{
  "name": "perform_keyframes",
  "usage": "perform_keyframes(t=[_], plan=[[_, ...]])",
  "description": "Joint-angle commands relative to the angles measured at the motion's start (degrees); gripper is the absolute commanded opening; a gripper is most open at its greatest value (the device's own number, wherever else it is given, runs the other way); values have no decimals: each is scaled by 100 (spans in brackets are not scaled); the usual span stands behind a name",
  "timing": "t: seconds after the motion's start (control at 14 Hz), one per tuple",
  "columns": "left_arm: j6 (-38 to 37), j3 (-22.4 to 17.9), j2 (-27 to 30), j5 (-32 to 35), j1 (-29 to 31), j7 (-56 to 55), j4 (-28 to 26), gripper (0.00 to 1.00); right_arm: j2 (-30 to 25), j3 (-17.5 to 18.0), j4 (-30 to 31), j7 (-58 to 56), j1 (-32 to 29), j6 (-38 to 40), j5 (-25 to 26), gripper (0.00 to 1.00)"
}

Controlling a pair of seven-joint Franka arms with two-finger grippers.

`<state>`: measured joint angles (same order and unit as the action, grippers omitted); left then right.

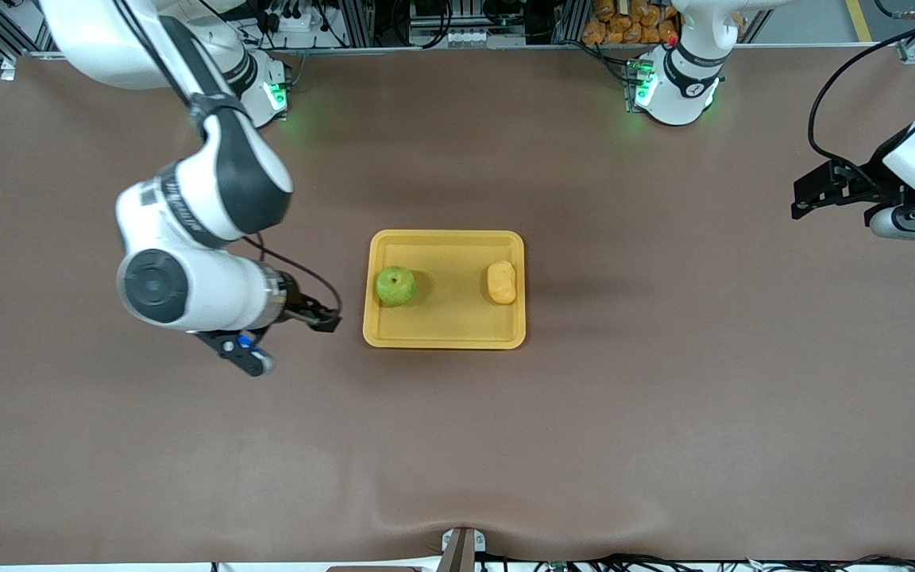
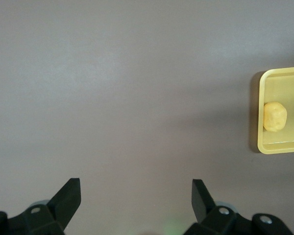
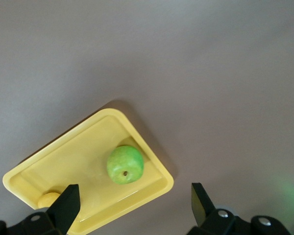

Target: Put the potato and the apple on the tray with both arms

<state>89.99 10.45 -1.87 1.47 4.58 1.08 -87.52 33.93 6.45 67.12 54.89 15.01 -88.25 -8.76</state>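
The yellow-orange tray (image 1: pixel 444 334) lies at the table's middle. The green apple (image 1: pixel 396 286) sits in it at the end toward the right arm, and the pale potato (image 1: pixel 501 283) sits at the end toward the left arm. My right gripper (image 1: pixel 322 316) is open and empty, beside the tray at the right arm's end. The right wrist view shows the apple (image 3: pixel 125 164), the tray (image 3: pixel 154 161) and a bit of the potato (image 3: pixel 49 199). My left gripper (image 1: pixel 811 193) is open and empty, over the table's left arm end; its wrist view shows the potato (image 2: pixel 274 116) in the tray (image 2: pixel 261 105).
The brown table cloth (image 1: pixel 664 397) surrounds the tray. The arm bases with green lights (image 1: pixel 664 83) stand along the table's edge farthest from the front camera. A small metal bracket (image 1: pixel 461 548) sits at the edge nearest the front camera.
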Motion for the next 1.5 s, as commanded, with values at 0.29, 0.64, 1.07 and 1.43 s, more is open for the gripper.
perform_keyframes(t=[0.29,0.64,1.07,1.43], plan=[[-113,-8,-33,-68,52,23,113,100,-597,58,-146,-574,-498,650,68,100],[-122,-78,-15,-51,-220,-21,113,100,-1151,58,20,-1171,-911,827,85,100],[-175,-614,11,-42,-625,6,104,100,-1863,-187,152,-2235,-1202,1319,366,100],[-175,-614,11,-59,-581,-20,86,100,-2364,-705,460,-3929,-1413,1425,481,100]])
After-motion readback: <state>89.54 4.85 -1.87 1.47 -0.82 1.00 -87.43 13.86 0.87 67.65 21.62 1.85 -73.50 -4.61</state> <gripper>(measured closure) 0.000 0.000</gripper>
